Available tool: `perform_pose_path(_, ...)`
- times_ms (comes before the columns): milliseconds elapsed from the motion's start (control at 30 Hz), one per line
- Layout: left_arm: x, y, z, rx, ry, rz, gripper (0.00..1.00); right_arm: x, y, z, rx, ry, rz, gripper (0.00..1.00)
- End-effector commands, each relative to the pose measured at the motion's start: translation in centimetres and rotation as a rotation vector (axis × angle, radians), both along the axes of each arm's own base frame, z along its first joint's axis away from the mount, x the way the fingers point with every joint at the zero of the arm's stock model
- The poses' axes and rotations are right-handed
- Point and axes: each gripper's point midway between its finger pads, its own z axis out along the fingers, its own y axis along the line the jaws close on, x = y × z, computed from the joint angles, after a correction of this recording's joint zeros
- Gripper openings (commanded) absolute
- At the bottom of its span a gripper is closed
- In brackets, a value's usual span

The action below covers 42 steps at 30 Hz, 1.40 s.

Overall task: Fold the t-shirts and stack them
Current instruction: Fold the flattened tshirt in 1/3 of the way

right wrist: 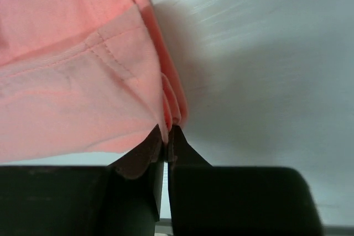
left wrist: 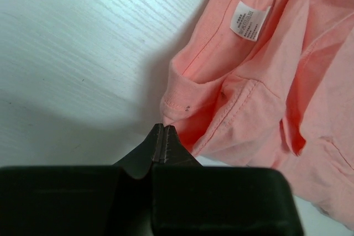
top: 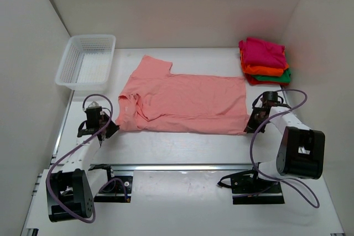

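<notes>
Salmon-pink t-shirt point(top: 188, 100): hem corner pinched in right claw point(right wrist: 167, 131); folded edge seen just ahead of shut left claw point(left wrist: 161, 135).

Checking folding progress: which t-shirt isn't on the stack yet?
The salmon-pink t-shirt: it lies spread out on the table, while the magenta, orange and green ones sit folded, stacked at the far right.

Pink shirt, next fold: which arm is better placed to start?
Right, likely: right gripper has jaws shut on the salmon-pink shirt at its hem corner; left gripper sits shut beside the shoulder edge, no cloth visibly pinched.
</notes>
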Motion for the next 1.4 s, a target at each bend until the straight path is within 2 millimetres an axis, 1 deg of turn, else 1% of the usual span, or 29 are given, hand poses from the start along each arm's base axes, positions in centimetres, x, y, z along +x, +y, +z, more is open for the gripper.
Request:
perform_pose_path(0, -0.3, 1.4, 0.4, 0.073, 0.023, -0.001, 0.00, -0.7, -3.8, 1.0, -0.181, 0.071, 0.027, 0.00)
perform_pose_path(67, -0.4, 1.9, 0.9, 0.095, 0.020, 0.003, 0.00, -1.3, -6.7, 1.8, -0.248, 0.095, 0.005, 0.00)
perform_pose_path(133, -1.0, 1.7, 0.5, 0.098, 0.034, -0.004, 0.00, -2.0, -8.0, 1.9, -0.267, 0.121, -0.023, 0.00)
perform_pose_path(200, -1.0, 1.5, 1.0, 0.095, 0.022, -0.006, 0.00, -1.7, -7.2, 1.7, -0.243, 0.104, -0.009, 0.00)
perform_pose_path(267, -1.2, 2.1, 1.3, 0.126, 0.025, 0.016, 0.00, -2.6, -7.3, 0.9, -0.289, 0.172, 0.015, 0.00)
perform_pose_path(400, -1.5, 2.2, 1.0, 0.130, 0.047, 0.012, 0.00, -3.7, -6.8, -0.2, -0.246, 0.216, 0.013, 0.00)
perform_pose_path(500, -1.8, 1.5, 0.5, 0.104, 0.081, -0.017, 0.00, -3.4, -7.3, 0.4, -0.263, 0.196, -0.007, 0.00)
perform_pose_path(533, -1.5, 1.6, 0.7, 0.104, 0.071, -0.013, 0.01, -3.4, -7.4, 0.6, -0.264, 0.188, -0.016, 0.05)
perform_pose_path(567, -1.6, 1.4, 0.8, 0.105, 0.068, -0.022, 0.06, -3.6, -7.5, 0.6, -0.269, 0.188, -0.018, 0.08)
perform_pose_path(600, -1.3, 1.5, 1.1, 0.098, 0.051, -0.008, 0.16, -3.3, -7.7, 0.9, -0.276, 0.174, -0.027, 0.16)
perform_pose_path(633, -1.1, 1.6, 1.5, 0.100, 0.022, -0.001, 0.21, -3.3, -7.7, 1.1, -0.278, 0.162, -0.033, 0.23)
perform_pose_path(667, -0.9, 1.8, 2.0, 0.099, -0.005, 0.012, 0.23, -3.4, -7.5, 1.4, -0.287, 0.162, -0.017, 0.25)
perform_pose_path(700, -0.4, 1.8, 2.7, 0.097, -0.031, 0.023, 0.25, -2.8, -7.8, 2.1, -0.303, 0.132, -0.020, 0.28)
perform_pose_path(733, -0.1, 1.8, 3.5, 0.101, -0.063, 0.024, 0.27, -2.6, -7.6, 2.3, -0.300, 0.123, -0.013, 0.30)
perform_pose_path(800, 1.0, 1.9, 5.4, 0.106, -0.114, 0.039, 0.28, -1.7, -7.5, 3.8, -0.328, 0.078, 0.000, 0.32)
perform_pose_path(867, 1.9, 1.6, 6.2, 0.091, -0.134, 0.027, 0.29, -0.4, -7.5, 5.4, -0.355, 0.021, 0.009, 0.33)
perform_pose_path(933, 3.3, 0.6, 7.4, 0.066, -0.176, -0.029, 0.29, 1.0, -7.1, 7.1, -0.368, -0.047, 0.034, 0.34)
perform_pose_path(967, 4.5, -0.7, 7.6, 0.035, -0.192, -0.094, 0.28, 2.3, -5.6, 9.0, -0.363, -0.143, 0.097, 0.34)
perform_pose_path(1000, 5.1, -1.6, 8.2, 0.028, -0.215, -0.128, 0.28, 2.9, -4.7, 9.8, -0.356, -0.184, 0.133, 0.33)
perform_pose_path(1033, 5.9, -1.8, 7.9, 0.025, -0.205, -0.140, 0.27, 4.1, -2.3, 10.9, -0.320, -0.274, 0.215, 0.33)
perform_pose_path(1067, 6.7, -2.6, 7.9, 0.024, -0.205, -0.176, 0.27, 5.1, 0.7, 12.5, -0.259, -0.385, 0.305, 0.33)
perform_pose_path(1100, 7.3, -3.3, 8.2, 0.014, -0.217, -0.200, 0.26, 5.8, 3.5, 13.2, -0.210, -0.460, 0.373, 0.33)
perform_pose_path(1133, 7.8, -3.6, 7.5, -0.005, -0.194, -0.208, 0.26, 5.8, 5.9, 14.0, -0.145, -0.520, 0.437, 0.33)
perform_pose_path(1167, 8.6, -3.8, 7.8, -0.027, -0.210, -0.203, 0.27, 6.1, 8.9, 14.6, -0.103, -0.592, 0.507, 0.33)
perform_pose_path(1200, 9.0, -4.6, 7.3, -0.068, -0.192, -0.225, 0.28, 6.0, 11.0, 15.4, -0.061, -0.645, 0.556, 0.33)
perform_pose_path(1233, 9.8, -5.1, 7.2, -0.111, -0.191, -0.222, 0.30, 5.7, 13.9, 15.7, -0.024, -0.701, 0.610, 0.33)
perform_pose_path(1267, 10.1, -6.5, 7.5, -0.135, -0.203, -0.256, 0.33, 5.7, 15.1, 15.8, -0.006, -0.724, 0.636, 0.34)
perform_pose_path(1333, 11.1, -7.5, 7.5, -0.180, -0.199, -0.250, 0.36, 5.1, 19.4, 15.5, 0.071, -0.793, 0.738, 0.37)
perform_pose_path(1367, 11.6, -8.1, 7.6, -0.187, -0.208, -0.259, 0.38, 4.9, 20.4, 15.5, 0.087, -0.814, 0.765, 0.39)
